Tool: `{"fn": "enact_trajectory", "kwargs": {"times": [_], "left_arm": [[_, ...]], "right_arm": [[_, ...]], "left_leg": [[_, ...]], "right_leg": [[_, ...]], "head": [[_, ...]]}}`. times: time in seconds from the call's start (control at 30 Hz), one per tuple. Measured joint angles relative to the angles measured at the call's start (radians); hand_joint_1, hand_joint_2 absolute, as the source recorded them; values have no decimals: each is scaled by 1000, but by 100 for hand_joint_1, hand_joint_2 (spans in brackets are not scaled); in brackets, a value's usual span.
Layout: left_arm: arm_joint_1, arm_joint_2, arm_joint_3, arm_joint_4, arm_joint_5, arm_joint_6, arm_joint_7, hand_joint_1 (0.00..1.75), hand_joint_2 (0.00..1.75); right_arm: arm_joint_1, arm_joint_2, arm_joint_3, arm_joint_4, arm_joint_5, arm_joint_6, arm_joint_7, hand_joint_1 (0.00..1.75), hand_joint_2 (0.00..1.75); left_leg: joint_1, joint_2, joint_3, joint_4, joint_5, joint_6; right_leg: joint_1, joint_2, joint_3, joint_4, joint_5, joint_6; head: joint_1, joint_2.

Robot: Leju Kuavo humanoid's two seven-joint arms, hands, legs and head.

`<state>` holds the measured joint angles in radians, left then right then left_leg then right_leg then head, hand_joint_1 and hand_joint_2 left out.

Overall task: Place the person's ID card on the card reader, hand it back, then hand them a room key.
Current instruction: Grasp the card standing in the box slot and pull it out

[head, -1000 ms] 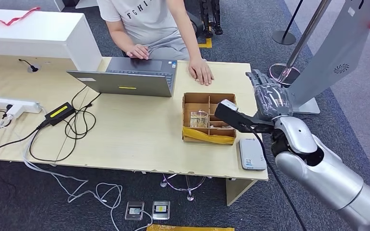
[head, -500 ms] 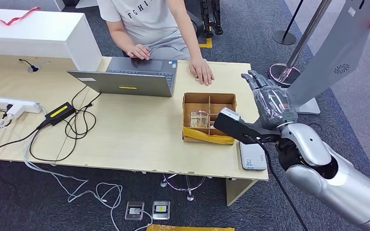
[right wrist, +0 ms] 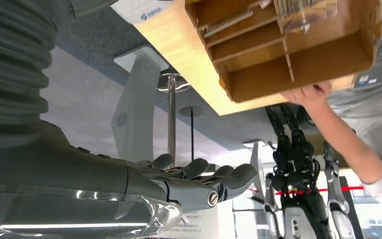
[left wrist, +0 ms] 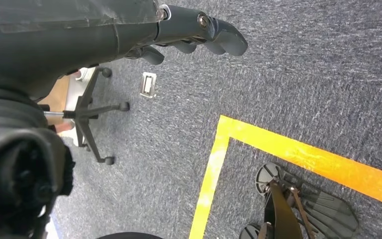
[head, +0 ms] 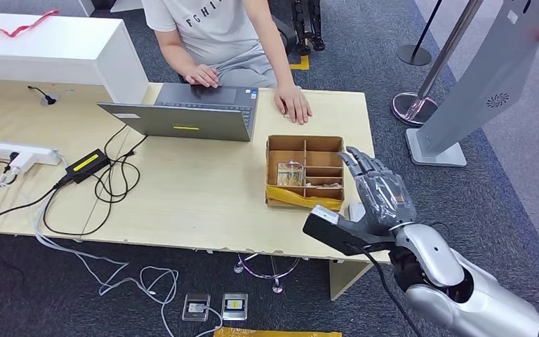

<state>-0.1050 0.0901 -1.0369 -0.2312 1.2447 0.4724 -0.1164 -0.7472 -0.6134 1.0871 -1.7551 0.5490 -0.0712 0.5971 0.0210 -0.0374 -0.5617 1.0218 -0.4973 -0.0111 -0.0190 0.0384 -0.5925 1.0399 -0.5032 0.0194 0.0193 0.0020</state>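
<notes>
Card reader [head: 354,210]: one white device lying flat on the tabletop [head: 203,189] near its front right corner — mostly hidden behind the right robot hand, a small pale part showing just beside the box.
ID card: cannot be made out on the reader or in either robot hand.
Right robot hand [head: 379,193]: one, raised above the tabletop's right edge over the reader, fingers stretched out and apart, holding nothing; in the right wrist view [right wrist: 199,181] the fingers are extended with nothing between them.
Left robot hand [left wrist: 194,32]: one, over grey carpet with fingers lightly curled, nothing in them.
Wooden box [head: 304,172]: one open divided tray just left of the right robot hand, a clear item in one compartment, yellow tape along its front wall.
Person [head: 210,28]: one, seated across the tabletop — two hands, one [head: 202,75] on the laptop, the other [head: 293,104] flat on the tabletop beyond the box.
Laptop [head: 182,116]: one, grey, open.
Power strip [head: 14,153]: one, white, at the left, with black cables near it.
</notes>
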Motion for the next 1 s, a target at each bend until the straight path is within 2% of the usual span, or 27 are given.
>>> {"fn": "enact_trajectory", "kwargs": {"times": [0.37,0.77,1.0], "left_arm": [[0,0,-1,0,0,4,0,0,0],[0,-1,-1,0,-9,0,4,0,0],[-1,-2,-2,0,-10,-10,4,0,0]], "right_arm": [[61,26,5,53,0,-22,-14,0,175],[110,52,3,92,72,-40,-12,0,175],[126,93,-15,136,69,-64,-65,0,175]], "left_leg": [[0,0,0,0,0,0],[0,0,0,0,0,0],[0,0,0,0,0,0]], "right_leg": [[0,0,0,0,0,0],[0,0,0,0,0,0],[0,0,0,0,0,0]], "head": [[0,0],[0,0],[0,0]]}}
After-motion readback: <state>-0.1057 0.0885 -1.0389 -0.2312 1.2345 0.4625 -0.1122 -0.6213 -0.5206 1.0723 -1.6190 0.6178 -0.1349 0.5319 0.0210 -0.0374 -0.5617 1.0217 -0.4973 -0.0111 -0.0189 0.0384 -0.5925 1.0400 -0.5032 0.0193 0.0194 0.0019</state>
